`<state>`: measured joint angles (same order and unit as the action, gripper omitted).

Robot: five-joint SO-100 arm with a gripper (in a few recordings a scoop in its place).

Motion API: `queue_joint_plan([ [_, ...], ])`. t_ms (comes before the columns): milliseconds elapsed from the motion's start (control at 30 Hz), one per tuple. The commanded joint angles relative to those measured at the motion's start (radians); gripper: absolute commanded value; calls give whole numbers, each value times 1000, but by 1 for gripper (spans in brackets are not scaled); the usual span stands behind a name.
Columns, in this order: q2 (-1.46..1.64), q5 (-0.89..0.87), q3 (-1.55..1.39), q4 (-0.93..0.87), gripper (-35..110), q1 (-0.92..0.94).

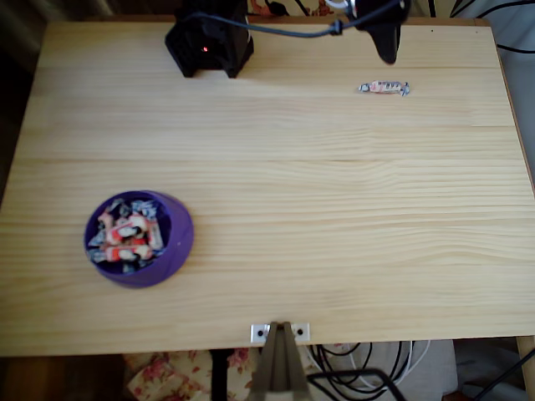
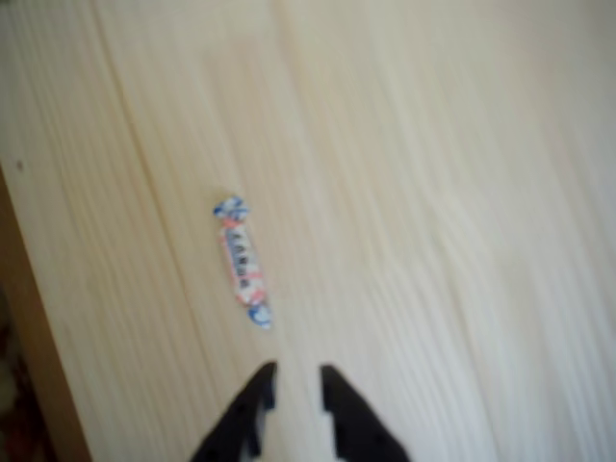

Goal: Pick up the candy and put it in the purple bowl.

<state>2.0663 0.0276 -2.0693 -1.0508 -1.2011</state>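
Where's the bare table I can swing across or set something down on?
Most of the table is bare: the whole stretch between the candy and the purple bowl, plus everything right of the bowl. Crowded spots: the bowl, already holding candies, and the far edge around the arm base and gripper.

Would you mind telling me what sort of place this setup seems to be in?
Probably a home hobby setup rather than a lab: a plain pine table, floral fabric and loose cables below its edge, and a purple bowl of sweets.
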Motion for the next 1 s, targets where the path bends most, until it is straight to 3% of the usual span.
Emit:
queue_joint_plan([
  [0,-101,57,176,17,16,-75],
  [367,-270,63,247,77,18,-192],
  [967,-360,63,121,216,18,-126],
])
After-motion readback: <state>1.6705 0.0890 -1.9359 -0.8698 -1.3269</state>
